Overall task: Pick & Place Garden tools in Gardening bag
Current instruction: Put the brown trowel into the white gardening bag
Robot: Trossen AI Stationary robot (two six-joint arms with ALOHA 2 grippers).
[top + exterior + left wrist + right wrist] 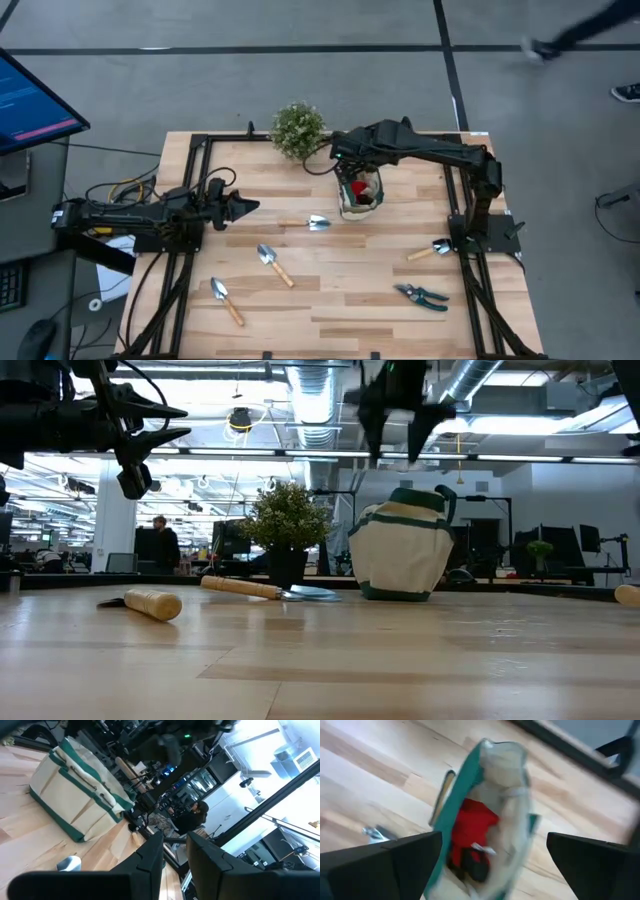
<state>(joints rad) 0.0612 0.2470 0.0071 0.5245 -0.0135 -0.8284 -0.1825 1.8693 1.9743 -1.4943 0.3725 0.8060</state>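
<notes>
My right gripper (pixel 347 172) hangs right over the gardening bag (pixel 360 195), and its two fingers (pixel 395 862) are spread wide apart with nothing between them. Looking down past them I can see the bag's open mouth with its teal-green rim. The red-and-black glove (pixel 471 837) lies inside the bag, down at the bottom.

The bag stands upright on the wooden table (pixel 330 290), close to the bushy green plant (pixel 298 128). From table height the bag (pixel 402 547) sits just to the side of the plant's dark pot, and my right gripper is in the air above it, not touching it.

My left gripper (pixel 245 207) waits on the left side of the table, held up off the wood. Its fingers (pixel 150 865) have a small gap between them and they hold nothing.

Four trowels lie flat on the table. One trowel (pixel 306 222) is just beside the bag. A second trowel (pixel 273 262) and a third trowel (pixel 226 299) lie nearer the front. The fourth trowel (pixel 430 250) is by the right arm's base. The pruning shears (pixel 421 296) with teal handles lie near the front on the right
</notes>
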